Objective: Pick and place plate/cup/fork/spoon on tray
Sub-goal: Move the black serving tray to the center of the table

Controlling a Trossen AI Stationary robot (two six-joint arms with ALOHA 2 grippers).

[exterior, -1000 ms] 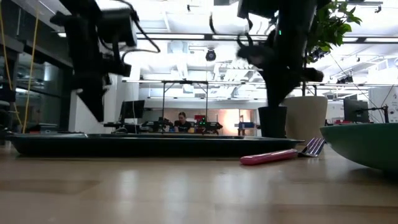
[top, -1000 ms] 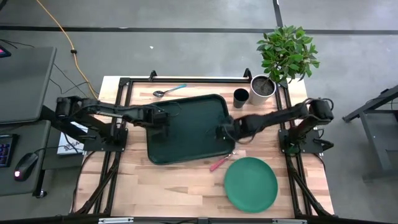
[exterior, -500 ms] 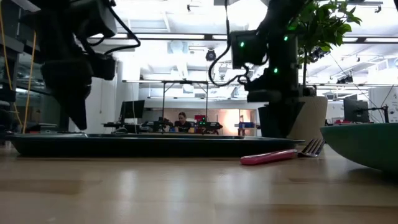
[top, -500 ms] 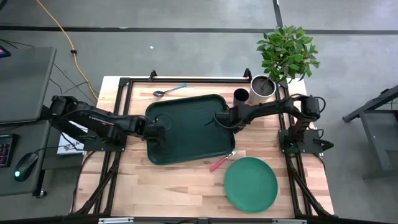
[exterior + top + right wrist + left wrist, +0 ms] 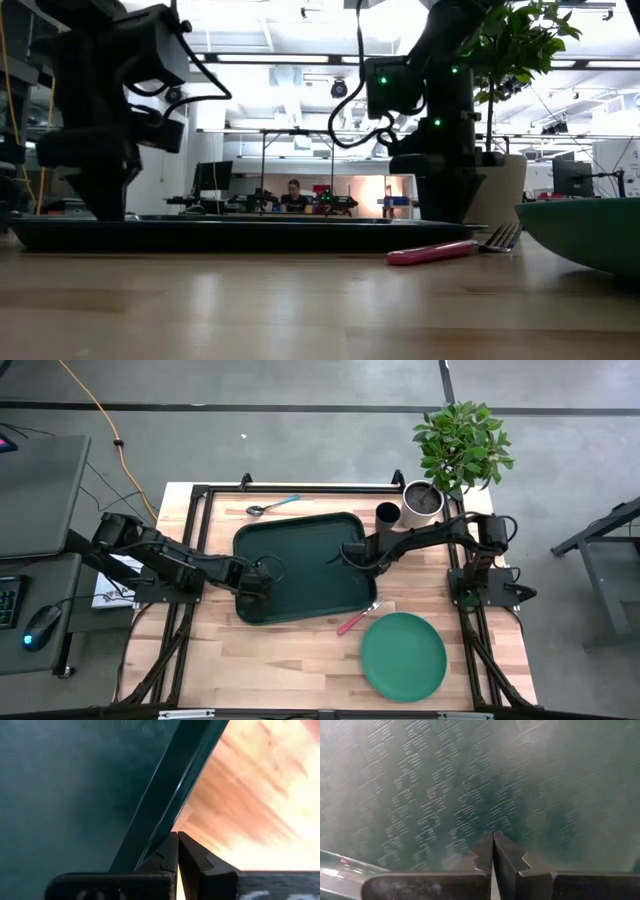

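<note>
The dark green tray [image 5: 305, 530] lies flat mid-table. My left gripper [image 5: 258, 582] points down, shut, over the tray's near-left part; the left wrist view shows its tips [image 5: 493, 836] just above the patterned floor [image 5: 445, 780]. My right gripper [image 5: 350, 554] is shut and points down at the tray's right rim [image 5: 165, 795]. The green plate [image 5: 403, 655] sits near the front right. The red-handled fork [image 5: 356, 619] lies between plate and tray. Behind the tray are the teal-handled spoon [image 5: 272, 506] and the dark cup [image 5: 388, 514]. My left gripper's shut fingertips stand right at the tray's floor, coming from above; I cannot tell whether they touch it. My right gripper's shut fingertips [image 5: 170, 847] stand at the outer edge of the tray's right rim, pointing down; whether they touch it, I cannot tell.
A white pot [image 5: 423, 500] with a leafy plant stands at the far right corner, right beside the cup. Bare wooden tabletop [image 5: 270, 660] lies near the front left. In the low view the tray's near rim [image 5: 250, 235] hides both fingertips.
My left gripper has gone toward the table's near edge and down, onto the tray's near-left part. My right gripper has gone toward the far edge and down, to the tray's right rim. Both stayed shut. The tray and tableware have kept their places.
</note>
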